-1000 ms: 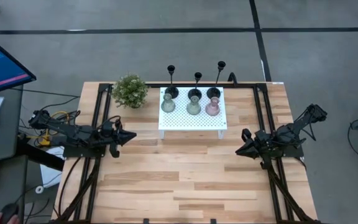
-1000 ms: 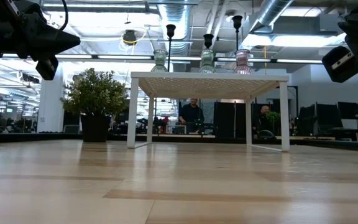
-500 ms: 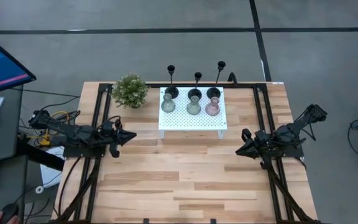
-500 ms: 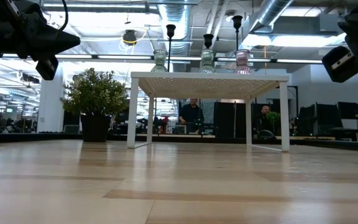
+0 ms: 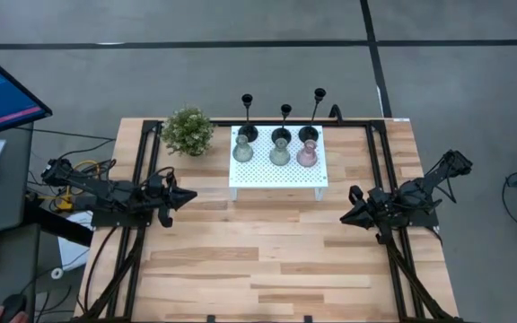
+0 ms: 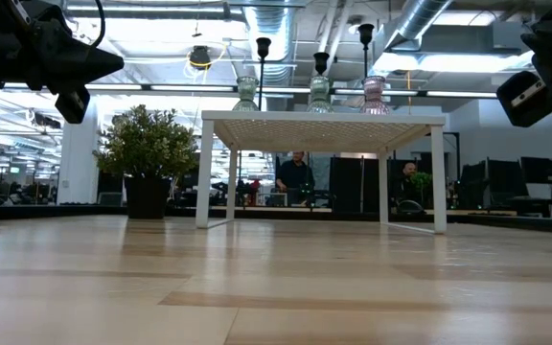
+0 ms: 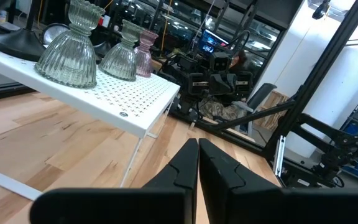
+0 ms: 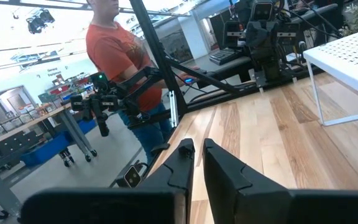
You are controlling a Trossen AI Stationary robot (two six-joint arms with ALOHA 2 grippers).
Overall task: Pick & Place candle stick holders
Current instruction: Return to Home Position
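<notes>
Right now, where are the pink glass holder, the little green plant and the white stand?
pink glass holder (image 5: 307, 155): high view, its bulbous body.
green plant (image 5: 188, 131): high view, middle of the foliage.
white stand (image 5: 276, 175): high view, bare perforated top near the front edge.

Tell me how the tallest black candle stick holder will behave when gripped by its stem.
The tallest black candle stick holder probably tips easily: a thin stem on a small round base. It stands close beside the middle black holder on the white stand, so a sideways nudge could topple both.
</notes>
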